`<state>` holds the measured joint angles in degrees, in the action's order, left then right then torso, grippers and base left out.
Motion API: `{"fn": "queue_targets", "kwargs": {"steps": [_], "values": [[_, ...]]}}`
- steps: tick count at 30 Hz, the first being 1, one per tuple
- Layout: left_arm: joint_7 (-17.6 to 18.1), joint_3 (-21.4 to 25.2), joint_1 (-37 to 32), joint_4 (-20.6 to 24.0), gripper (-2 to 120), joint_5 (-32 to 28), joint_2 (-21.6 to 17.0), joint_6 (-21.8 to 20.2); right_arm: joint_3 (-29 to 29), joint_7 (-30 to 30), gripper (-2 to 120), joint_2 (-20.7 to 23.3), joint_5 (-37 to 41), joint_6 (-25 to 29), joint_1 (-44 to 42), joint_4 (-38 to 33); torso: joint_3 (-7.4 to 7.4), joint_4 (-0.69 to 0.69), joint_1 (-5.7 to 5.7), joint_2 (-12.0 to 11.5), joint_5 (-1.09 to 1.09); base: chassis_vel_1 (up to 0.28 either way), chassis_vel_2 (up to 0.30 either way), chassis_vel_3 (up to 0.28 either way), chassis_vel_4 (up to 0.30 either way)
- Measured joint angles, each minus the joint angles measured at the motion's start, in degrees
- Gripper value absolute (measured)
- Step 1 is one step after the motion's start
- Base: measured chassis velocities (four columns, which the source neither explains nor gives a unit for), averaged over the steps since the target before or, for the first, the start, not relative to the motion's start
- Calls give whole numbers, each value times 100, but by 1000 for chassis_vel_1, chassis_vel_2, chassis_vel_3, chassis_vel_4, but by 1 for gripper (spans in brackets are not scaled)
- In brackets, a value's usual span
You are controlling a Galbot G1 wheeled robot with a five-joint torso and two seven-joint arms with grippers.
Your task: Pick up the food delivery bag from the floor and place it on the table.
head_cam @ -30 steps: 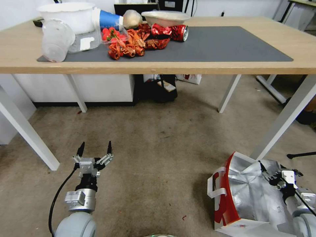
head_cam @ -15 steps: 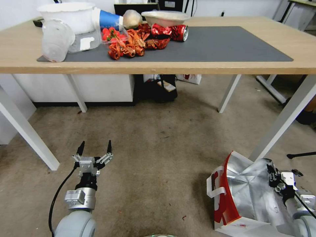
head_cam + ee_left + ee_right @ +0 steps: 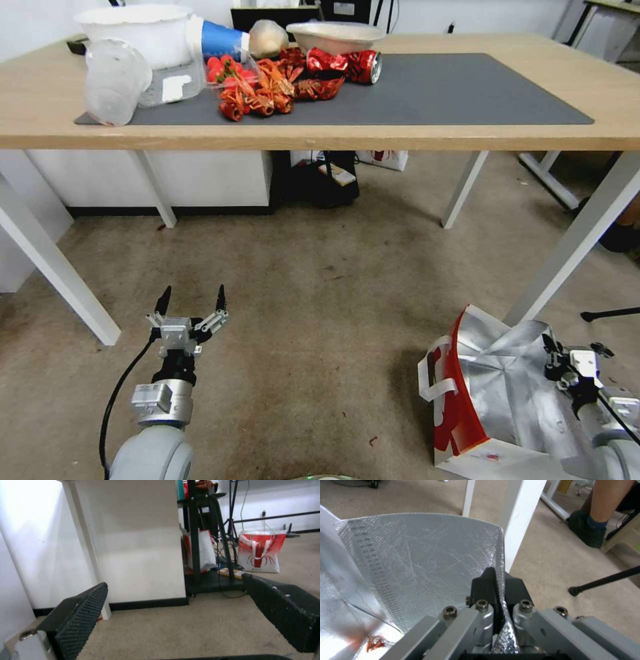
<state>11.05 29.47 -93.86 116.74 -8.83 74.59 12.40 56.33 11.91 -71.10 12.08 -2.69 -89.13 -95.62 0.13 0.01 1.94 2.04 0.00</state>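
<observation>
Foil-lined food delivery bag [image 3: 493,393] on floor [image 3: 320,313], rim pinched in right hand [image 3: 553,357], bag cut off below, left hand [image 3: 192,300] spread empty.

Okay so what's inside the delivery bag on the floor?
The food delivery bag shows crumpled silver foil lining and, in the right wrist view, a small reddish scrap near the bottom. The folded lining hides the rest. The right tool is clamped on the bag's rim.

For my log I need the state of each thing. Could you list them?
food delivery bag: open, standing on the floor, wall pinched.
right gripper: shut on the bag's foil wall.
left gripper: open, holding nothing, above the floor.
table: bag not yet on it.
red can: lying on its side.
</observation>
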Motion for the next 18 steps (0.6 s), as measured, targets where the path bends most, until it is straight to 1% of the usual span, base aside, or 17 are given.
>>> {"fn": "queue_targets", "kwargs": {"steps": [12, 18], "values": [[4, -30, -29, -48, 100, 38, 40, 45, 47, 5, 0, -76, 217, 42, -152, -261, 0, 0, 0, 0, -1, 0, 0, 0, 0], [4, -26, -14, -48, 99, 43, 31, 46, 70, 7, 0, -143, 377, 42, -358, -680, 0, 0, 0, 0, -1, 0, 0, 0, 0]]}}
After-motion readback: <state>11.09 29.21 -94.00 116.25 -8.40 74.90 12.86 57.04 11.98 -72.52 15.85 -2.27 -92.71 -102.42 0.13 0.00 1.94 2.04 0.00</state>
